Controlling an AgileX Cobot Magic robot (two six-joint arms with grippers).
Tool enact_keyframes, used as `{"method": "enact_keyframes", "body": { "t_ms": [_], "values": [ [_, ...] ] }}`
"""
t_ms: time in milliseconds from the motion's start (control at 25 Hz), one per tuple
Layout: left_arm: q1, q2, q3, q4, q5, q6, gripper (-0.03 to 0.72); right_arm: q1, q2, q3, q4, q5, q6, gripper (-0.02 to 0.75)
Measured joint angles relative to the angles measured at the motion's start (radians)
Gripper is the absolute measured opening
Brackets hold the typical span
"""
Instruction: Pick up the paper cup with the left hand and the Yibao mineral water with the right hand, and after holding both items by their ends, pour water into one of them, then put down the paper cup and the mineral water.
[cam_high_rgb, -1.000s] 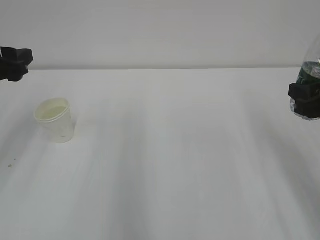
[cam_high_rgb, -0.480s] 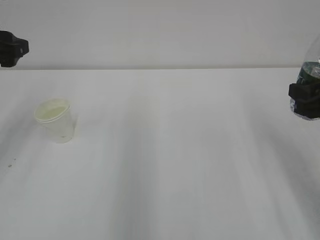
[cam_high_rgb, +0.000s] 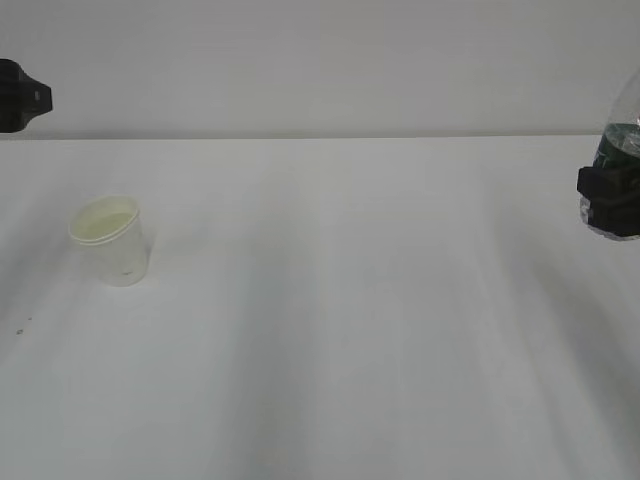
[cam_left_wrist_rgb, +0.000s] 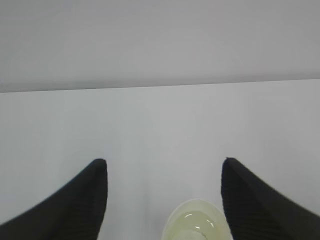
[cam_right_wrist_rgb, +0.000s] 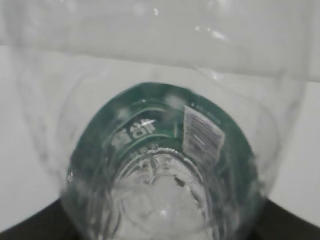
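Note:
The paper cup (cam_high_rgb: 111, 240) stands upright on the white table (cam_high_rgb: 350, 320) at the left, with water in it. It shows at the bottom of the left wrist view (cam_left_wrist_rgb: 197, 222). My left gripper (cam_high_rgb: 20, 95) is open and empty, up and to the left of the cup at the frame's edge. In the left wrist view the left gripper (cam_left_wrist_rgb: 164, 162) has its fingers (cam_left_wrist_rgb: 85, 200) spread wide. My right gripper (cam_high_rgb: 610, 200) is shut on the lower part of the Yibao mineral water (cam_high_rgb: 622, 140) at the right edge. The bottle (cam_right_wrist_rgb: 165, 150) fills the right wrist view.
The white table meets a plain pale wall (cam_high_rgb: 320, 60) at the back. A few small dark specks (cam_high_rgb: 20, 327) lie on the table near the left front.
My left gripper has drawn back to the left, further out of the exterior view. The cup and my right gripper with the bottle have stayed in place.

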Motion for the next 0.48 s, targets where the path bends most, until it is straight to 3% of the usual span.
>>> {"method": "enact_keyframes", "body": {
  "t_ms": [480],
  "values": [
    [0.000, -0.003, -0.002, -0.001, 0.023, 0.000, 0.484, 0.000, 0.000, 0.000, 0.000, -0.022, 0.000, 0.400]
  ]
}}
